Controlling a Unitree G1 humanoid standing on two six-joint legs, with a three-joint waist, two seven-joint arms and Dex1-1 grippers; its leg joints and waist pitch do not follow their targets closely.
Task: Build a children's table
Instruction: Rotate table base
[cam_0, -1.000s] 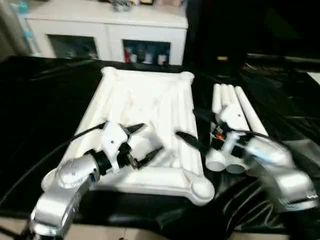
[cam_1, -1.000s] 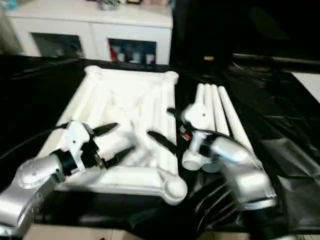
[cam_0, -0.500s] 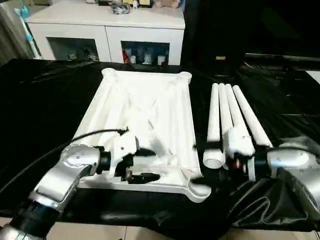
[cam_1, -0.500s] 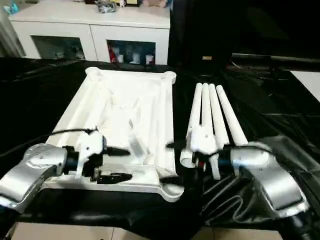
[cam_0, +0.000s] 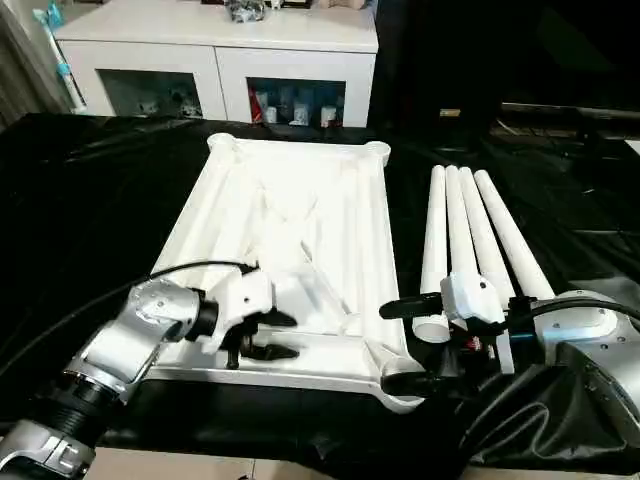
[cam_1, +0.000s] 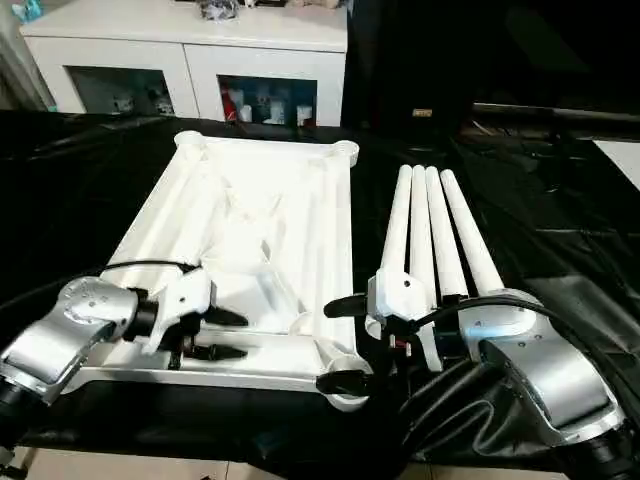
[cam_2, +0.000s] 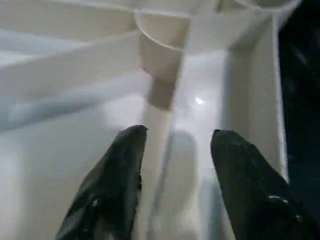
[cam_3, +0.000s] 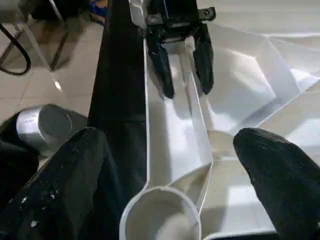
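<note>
One tabletop (cam_0: 290, 230), four legs (cam_0: 470, 235) beside it, two tools: left tool (cam_0: 268, 335) half-spread, right tool (cam_0: 405, 345) wide, both empty.

White tabletop (cam_0: 290, 200) underside up; four legs (cam_0: 470, 230) beside it.

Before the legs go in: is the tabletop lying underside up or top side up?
Underside up. The tabletop shows its ribs and open round corner sockets facing upward, all empty; the four legs lie beside it.

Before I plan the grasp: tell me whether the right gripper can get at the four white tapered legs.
Probably yes. The right gripper, jaws wide, sits at the white plastic tabletop's near corner, right beside the four white tapered legs' thick ends; nothing lies between.
</note>
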